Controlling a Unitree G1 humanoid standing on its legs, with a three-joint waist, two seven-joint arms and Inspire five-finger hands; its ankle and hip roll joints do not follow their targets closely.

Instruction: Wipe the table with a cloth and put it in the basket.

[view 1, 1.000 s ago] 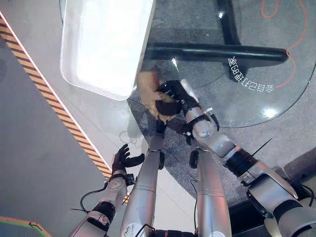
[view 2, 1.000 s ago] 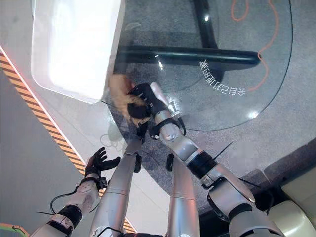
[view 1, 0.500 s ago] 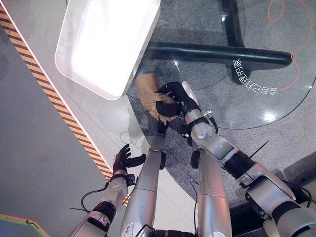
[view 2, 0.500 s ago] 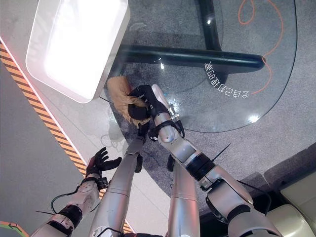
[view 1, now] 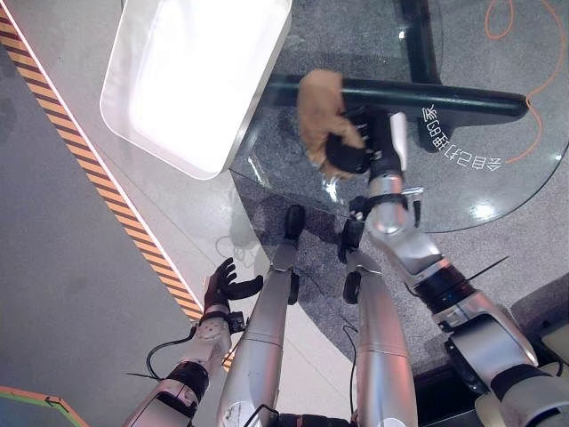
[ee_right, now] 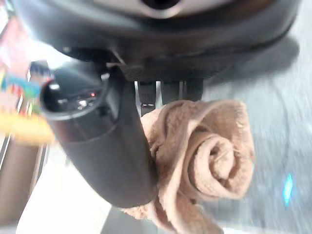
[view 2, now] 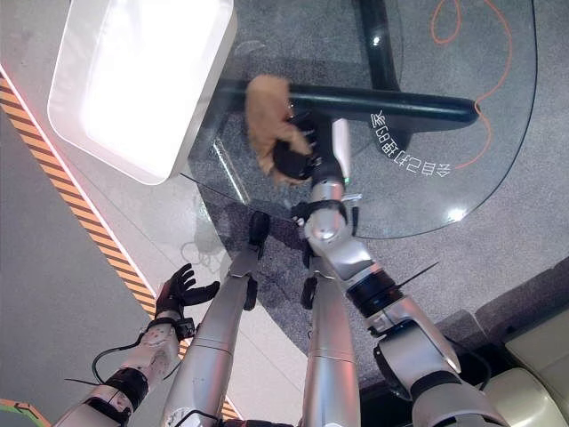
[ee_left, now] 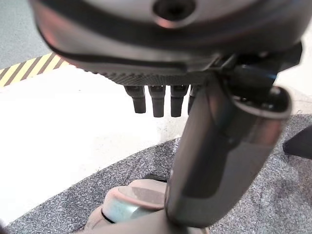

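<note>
Round glass table [view 1: 498, 191] over grey speckled floor, black base bar [view 1: 427, 93] visible through it. White basket [view 1: 191, 76] overlaps the table's left rim. Right hand [view 1: 351, 147] reaches inward from the near edge, fingers curled round the bunched tan cloth [view 1: 318, 107], right of the basket. Left hand [view 1: 222, 286] low off-table, fingers spread.

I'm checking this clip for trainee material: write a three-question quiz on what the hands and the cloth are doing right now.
1. True or false: the right hand is shut on the tan cloth.
2. The cloth is over: A the glass table; B the white basket; C the striped floor tape.
3. Which hand hangs open, low beside the table?

Key: 1 true. 2 A. 3 the left hand.
</note>
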